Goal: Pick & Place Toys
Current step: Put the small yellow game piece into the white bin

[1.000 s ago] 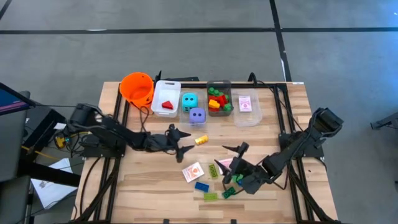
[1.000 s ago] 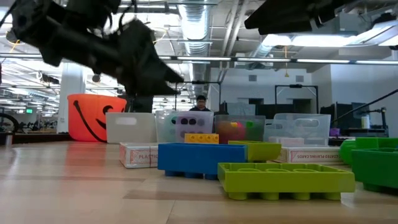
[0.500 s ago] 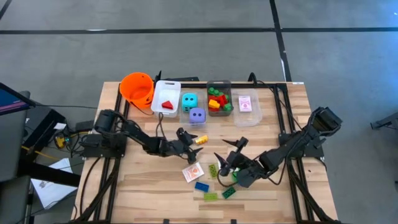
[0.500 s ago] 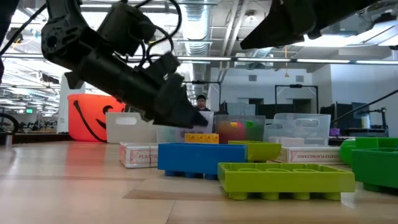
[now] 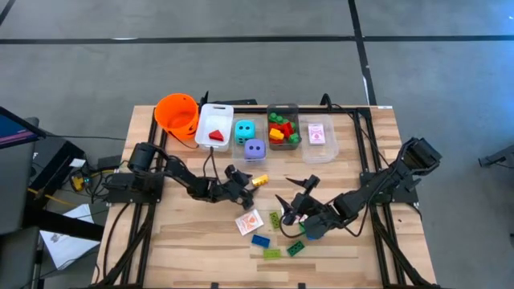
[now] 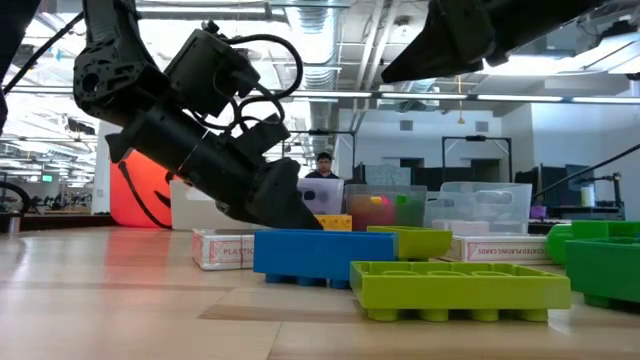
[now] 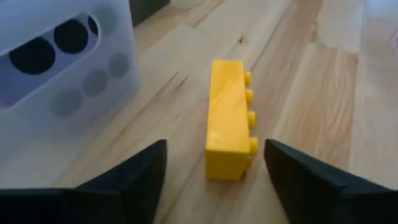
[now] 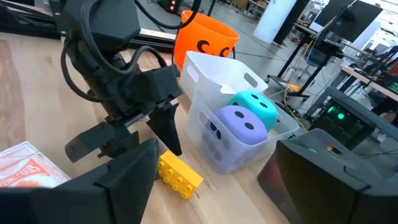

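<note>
A yellow brick (image 7: 229, 121) lies on its side on the wood, studs sideways, near the clear bin with the purple die (image 5: 254, 148) and teal die (image 5: 244, 129). My left gripper (image 7: 214, 186) is low over the table and open, one finger on each side of the brick's near end, with a gap on both sides. In the high view the left gripper (image 5: 243, 183) sits just left of the brick (image 5: 259, 181). My right gripper (image 5: 292, 198) hangs open above a green brick (image 5: 275, 219) and touches nothing.
A red-backed card pack (image 5: 250, 222), a blue brick (image 5: 260, 240) and green bricks (image 5: 272, 253) lie at the near middle. At the far edge stand an orange bucket (image 5: 177, 112), a white bin with a red wedge (image 5: 215, 135), a bin of bricks (image 5: 283, 128) and a bin with cards (image 5: 318, 135).
My left gripper has come down to the table and gone toward the yellow brick, tipping further downward, until its fingers stand on either side of it. My right gripper has drifted a little toward the table's far edge. The brick has not moved.
</note>
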Robot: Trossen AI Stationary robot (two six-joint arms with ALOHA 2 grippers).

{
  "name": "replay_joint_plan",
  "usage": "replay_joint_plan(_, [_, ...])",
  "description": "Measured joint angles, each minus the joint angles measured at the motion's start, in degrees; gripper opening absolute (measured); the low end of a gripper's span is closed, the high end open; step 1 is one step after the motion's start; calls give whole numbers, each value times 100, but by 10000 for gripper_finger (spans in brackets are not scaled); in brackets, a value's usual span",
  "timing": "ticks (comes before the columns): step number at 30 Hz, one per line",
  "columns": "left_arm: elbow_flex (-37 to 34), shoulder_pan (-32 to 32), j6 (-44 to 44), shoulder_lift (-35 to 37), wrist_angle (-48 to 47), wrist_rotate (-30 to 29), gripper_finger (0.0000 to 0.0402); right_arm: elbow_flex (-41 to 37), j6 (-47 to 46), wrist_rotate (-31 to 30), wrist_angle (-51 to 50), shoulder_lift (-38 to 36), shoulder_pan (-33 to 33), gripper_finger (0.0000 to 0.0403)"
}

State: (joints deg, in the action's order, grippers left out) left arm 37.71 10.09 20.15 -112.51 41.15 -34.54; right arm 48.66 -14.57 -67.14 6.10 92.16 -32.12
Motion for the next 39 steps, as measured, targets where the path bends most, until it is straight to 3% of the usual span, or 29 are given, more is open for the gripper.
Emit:
replay_joint_plan(8, [0,0,36,0,22,2,83,0,-1,25,22,0,2,317])
replay_joint_plan(15, [0,23,-2,92,892,42,83,0,-46,27,111,0,-70,318])
replay_joint_plan(22, [11,64,-1007,1341,846,-203,83,0,-48,38,350,0,-201,317])
replay_joint_plan(27, [7,87,-1653,2777,-469,-1372,83,0,-194,146,360,0,-236,317])
replay_joint_plan(32, [7,85,-1463,4040,-2428,-2710,83,0,-307,251,348,0,-236,317])
replay_joint_plan(39, [4,-4,-511,4970,-4357,-3297,83,0,-501,297,340,0,-236,317])
